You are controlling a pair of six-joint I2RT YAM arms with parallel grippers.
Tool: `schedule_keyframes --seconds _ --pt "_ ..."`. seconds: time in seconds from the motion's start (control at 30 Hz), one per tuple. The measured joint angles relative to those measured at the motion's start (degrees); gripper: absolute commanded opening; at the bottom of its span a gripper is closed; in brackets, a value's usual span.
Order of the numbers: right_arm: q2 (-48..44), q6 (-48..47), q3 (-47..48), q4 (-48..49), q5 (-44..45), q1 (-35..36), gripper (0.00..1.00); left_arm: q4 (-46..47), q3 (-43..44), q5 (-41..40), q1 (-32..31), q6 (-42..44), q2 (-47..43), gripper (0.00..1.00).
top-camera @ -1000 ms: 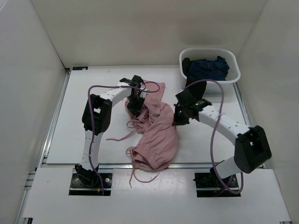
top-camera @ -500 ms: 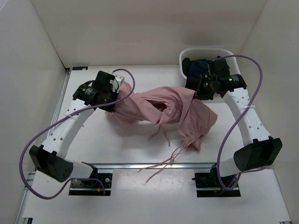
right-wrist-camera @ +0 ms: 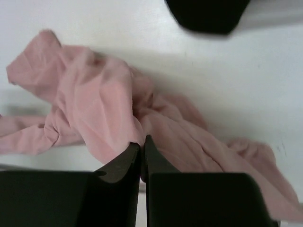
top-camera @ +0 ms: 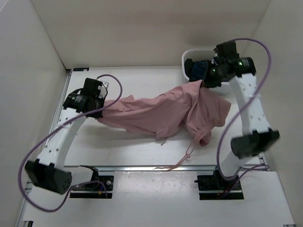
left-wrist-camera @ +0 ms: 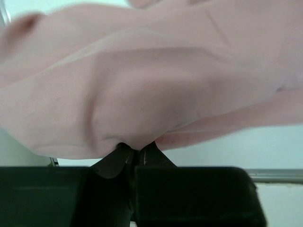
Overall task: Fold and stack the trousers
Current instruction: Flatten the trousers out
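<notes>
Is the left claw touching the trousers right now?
Touching. The left wrist view shows the left claw closed, with a fold of the trousers pinched between its tips and no gap between them.

One pair of pink trousers (top-camera: pixel 156 111), two robot arms, a left arm (top-camera: pixel 61 137) and a right arm (top-camera: pixel 251 101), one white basket (top-camera: pixel 201 49), one dark blue cloth (top-camera: pixel 199 70)

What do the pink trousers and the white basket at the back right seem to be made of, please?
The trousers look like thin, soft, matte cloth: they drape in loose folds and sag where lifted. The basket looks like rigid white moulded plastic, judging by its even, ribbed rim; gloss is unclear.
</notes>
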Motion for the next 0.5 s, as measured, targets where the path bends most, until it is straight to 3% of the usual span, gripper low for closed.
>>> schedule_keyframes --seconds 0.03,0.07,0.17,0.27,0.33,0.43,0.5 --pt "2.1 -0.1 2.4 -0.1 0.1 -0.2 0.4 0.5 -0.6 0.0 0.6 0.0 1.1 0.14" --pt "8.4 -0.3 8.8 -1.3 -0.1 -1.0 0.72 1.1 -0.7 0.0 1.7 0.0 3.8 0.14" --pt "25.2 0.6 23.3 0.0 -0.8 -3.5 0.84 4.0 1.2 0.3 5.7 0.2 13.2 0.14" --pt "29.6 1.5 19.1 1.6 -0.3 -5.2 0.9 6.5 4.5 0.5 10.3 0.2 20.7 0.14" --pt "24.8 1.7 7.8 4.4 0.8 -5.8 0.96 7.8 5.3 0.5 12.4 0.2 22.8 0.14" --pt "8.6 1.9 -11.7 5.7 4.5 -5.7 0.98 8.4 4.7 0.9 13.3 0.2 22.8 0.14" --pt "-2.4 2.1 -19.3 7.3 6.0 -5.6 0.98 9.4 2.5 1.7 13.3 0.2 22.0 0.14"
